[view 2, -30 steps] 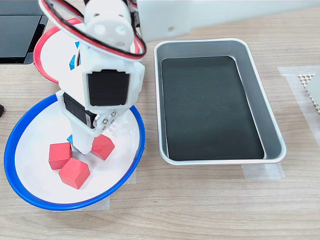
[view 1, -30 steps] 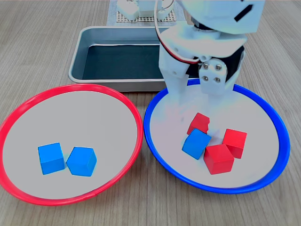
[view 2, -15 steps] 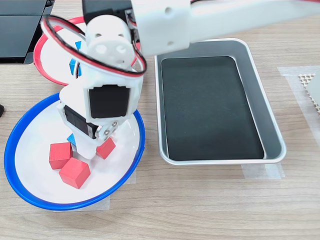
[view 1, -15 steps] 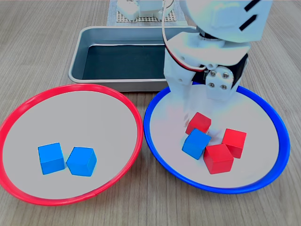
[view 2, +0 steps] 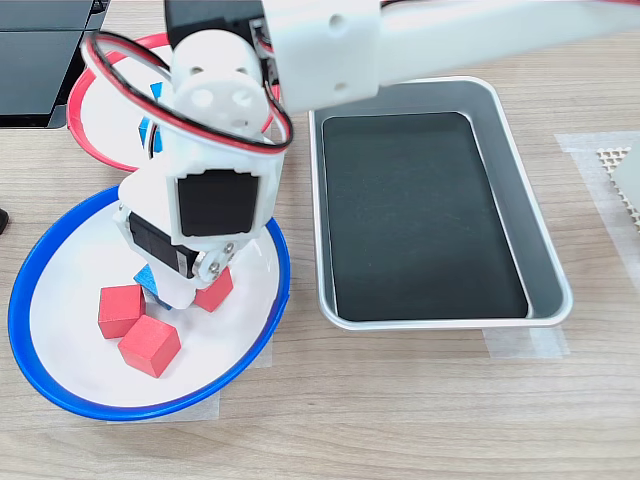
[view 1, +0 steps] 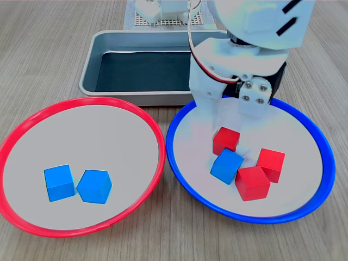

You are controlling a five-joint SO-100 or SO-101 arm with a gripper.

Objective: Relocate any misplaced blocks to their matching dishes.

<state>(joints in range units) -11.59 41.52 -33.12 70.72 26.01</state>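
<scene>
1. Wood tabletop, two dishes side by side near one edge.
2. Claw [view 1: 235,111] closed around a red cube, hanging over the blue dish [view 1: 179,117].
3. Red cube [view 1: 226,140] sits between its fingers, beside the blue cube [view 1: 227,166].

First exterior view close, facing the arm, second exterior view overhead, both sharing blue-rimmed dish [view 1: 179,163] [view 2: 20,330].
</scene>
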